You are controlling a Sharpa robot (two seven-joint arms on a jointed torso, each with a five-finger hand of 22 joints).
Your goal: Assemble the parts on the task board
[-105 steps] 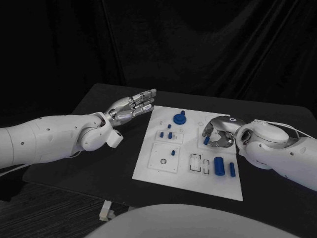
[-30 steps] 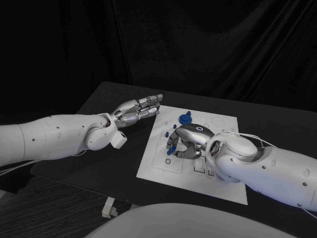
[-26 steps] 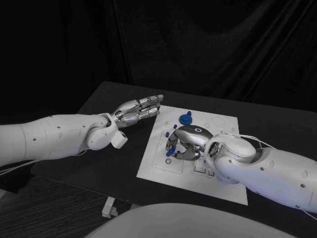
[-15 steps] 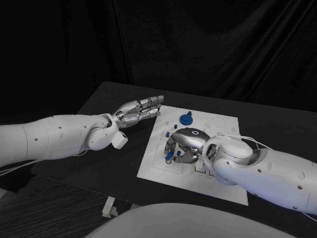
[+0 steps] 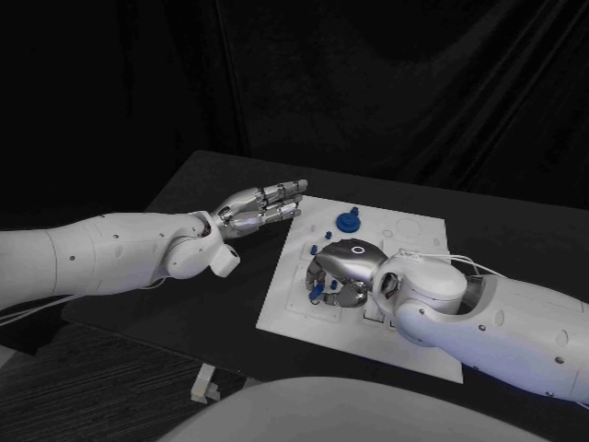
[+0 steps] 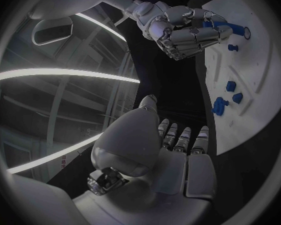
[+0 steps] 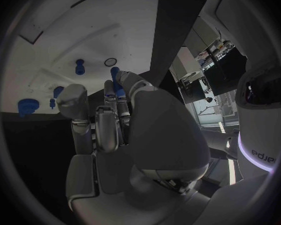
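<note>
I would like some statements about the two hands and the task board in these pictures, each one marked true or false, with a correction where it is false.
1. The right hand is over the task board, holding a small blue part. True.
2. The left hand holds a blue part. False: it holds nothing, its fingers straight out, beside the board's edge.
3. A blue knob-shaped part stands at the board's far end, untouched by either hand. True.
4. The task board lies on a white table. False: the table is black; the board is white.
5. The two hands touch each other. False: they are apart.
</note>
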